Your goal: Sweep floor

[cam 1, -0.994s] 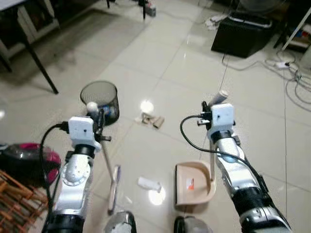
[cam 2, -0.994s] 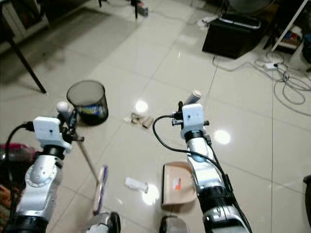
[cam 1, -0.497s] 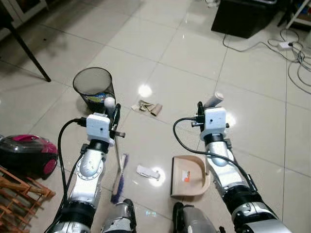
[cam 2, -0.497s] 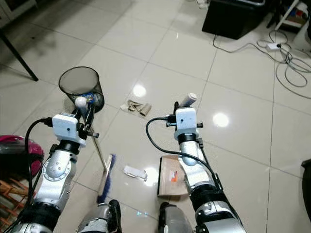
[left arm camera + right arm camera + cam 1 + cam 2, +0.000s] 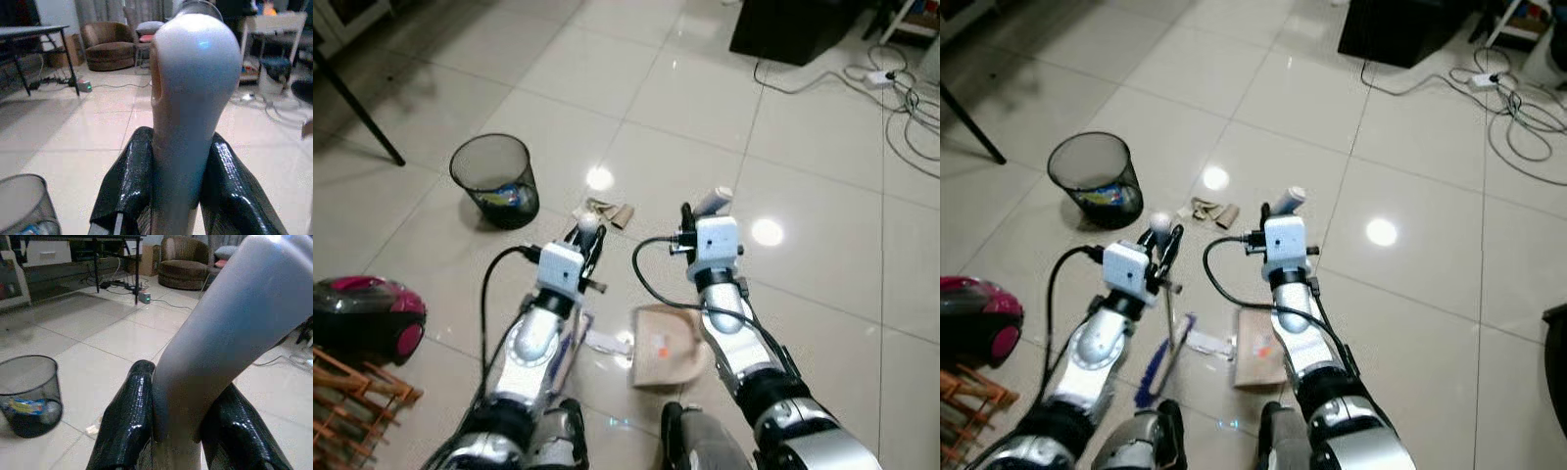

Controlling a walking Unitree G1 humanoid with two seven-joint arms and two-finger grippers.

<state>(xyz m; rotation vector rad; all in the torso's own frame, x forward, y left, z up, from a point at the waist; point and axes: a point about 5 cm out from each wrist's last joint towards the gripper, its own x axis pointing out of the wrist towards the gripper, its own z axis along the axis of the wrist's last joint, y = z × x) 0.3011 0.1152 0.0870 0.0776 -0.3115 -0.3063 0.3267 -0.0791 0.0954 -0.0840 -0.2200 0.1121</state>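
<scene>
White broom handle (image 5: 193, 98) is gripped by the left hand (image 5: 188, 196); the right eye view adds its blue bristles (image 5: 1157, 364) on the floor (image 5: 1410, 294). Right hand (image 5: 188, 431) clamps the dustpan handle (image 5: 230, 328), the beige dustpan (image 5: 664, 348) lying before the feet.

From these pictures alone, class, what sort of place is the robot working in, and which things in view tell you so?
Most likely a home living room: a brown armchair by the curtains, a mesh wastebasket on the glossy tiled floor, and a pink vacuum cleaner nearby.
</scene>
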